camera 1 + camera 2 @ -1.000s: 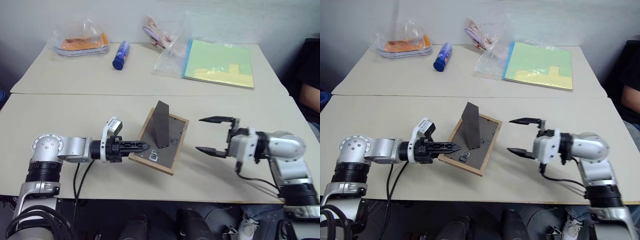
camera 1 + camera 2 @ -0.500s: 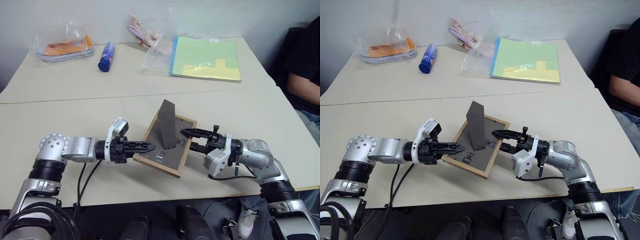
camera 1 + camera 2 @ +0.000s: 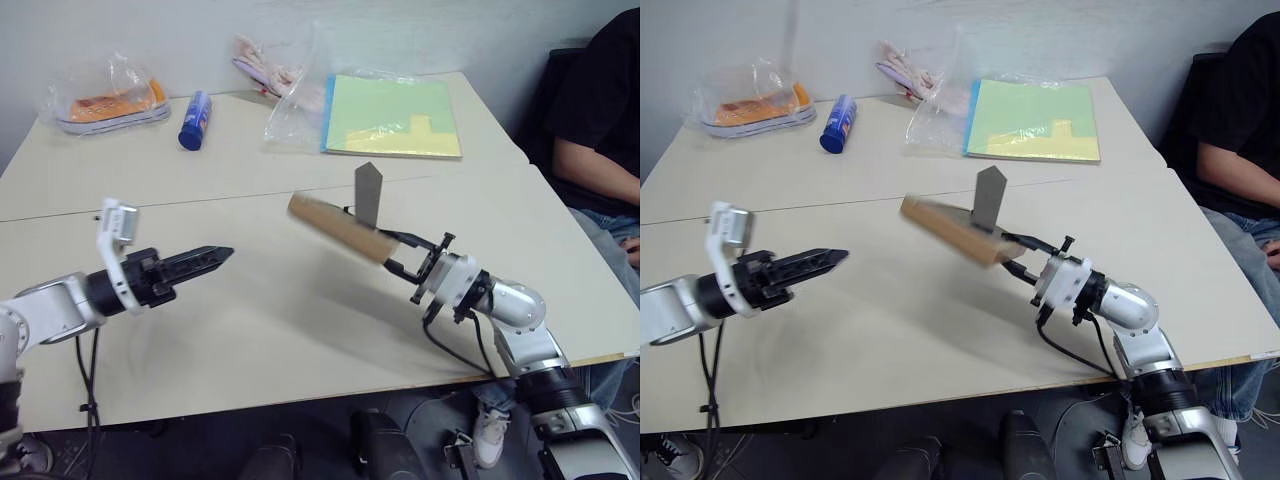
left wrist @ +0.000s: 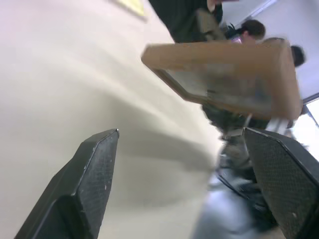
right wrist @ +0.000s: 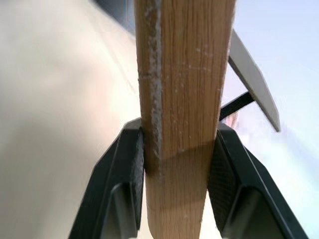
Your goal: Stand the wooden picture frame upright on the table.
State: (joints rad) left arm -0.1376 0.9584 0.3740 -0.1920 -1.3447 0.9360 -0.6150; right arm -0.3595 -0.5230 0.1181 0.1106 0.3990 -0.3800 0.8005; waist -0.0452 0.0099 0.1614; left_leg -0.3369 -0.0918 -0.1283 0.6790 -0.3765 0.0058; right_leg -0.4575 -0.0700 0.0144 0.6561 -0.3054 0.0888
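**Frame lifted off the bench in the right hand**

The wooden picture frame (image 3: 338, 228) is up in the air above the middle of the bench (image 3: 270, 310), tilted, with one end clamped in the right hand (image 3: 398, 252). In the right wrist view its light wood edge, grain and small nicks plain, sits squeezed between the two black fingers (image 5: 128, 179), which press on its opposite faces. The dark grey fold-out stand (image 3: 367, 194) sticks up from the frame's upper side as a pointed flap. From the head views the frame shows mostly as a brownish wooden bar, blurred, so its back panel is hard to read there. In the left wrist view the underside faces the camera as a wood border around a greyish, smeared picture whose content cannot be made out.

The left hand (image 3: 212, 258) hangs over the bench well apart from the frame, holding nothing; its fingers (image 4: 94, 164) stand wide apart in its own wrist view.

A person (image 3: 590, 110) in dark clothes sits at the bench's right end, cut off by the picture's edge.
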